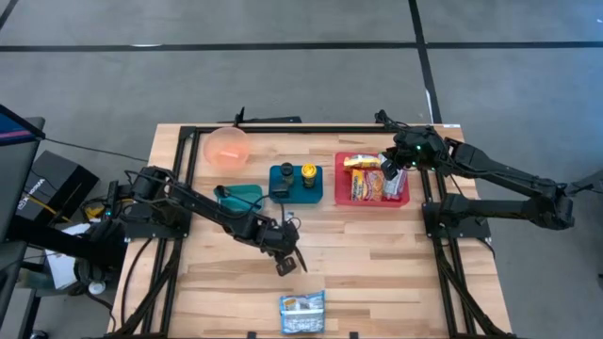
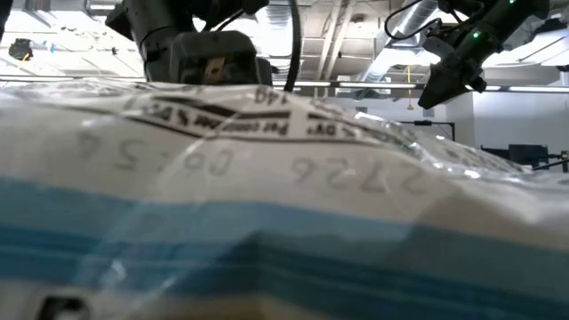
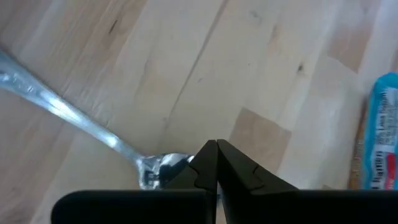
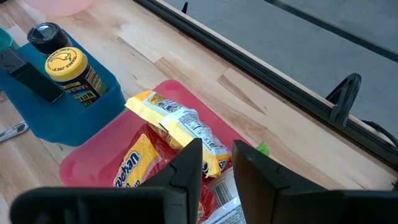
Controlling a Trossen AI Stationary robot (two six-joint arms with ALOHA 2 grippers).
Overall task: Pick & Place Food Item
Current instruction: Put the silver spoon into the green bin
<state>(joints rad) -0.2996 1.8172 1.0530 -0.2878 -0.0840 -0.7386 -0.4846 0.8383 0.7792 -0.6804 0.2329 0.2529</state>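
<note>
yellow snack packet (image 4: pixel 180 127) in red tray (image 4: pixel 93 158) — just beyond right pincer (image 4: pixel 216 163).

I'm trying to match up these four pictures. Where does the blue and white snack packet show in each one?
High view: blue and white packet lies at the table's near edge, centre.
Low view: it fills the foreground, right at the lens.
Left wrist view: a blue sliver at the right edge.
Right wrist view: not in it.
Shared landmark: the left gripper, shut, hanging near the packet.

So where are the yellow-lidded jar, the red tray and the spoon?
Jar (image 4: pixel 65 62), right wrist view, on its yellow lid.
Red tray (image 1: pixel 373 201), high view, on its near rim.
Spoon (image 3: pixel 68 115), left wrist view, on its handle.
</note>
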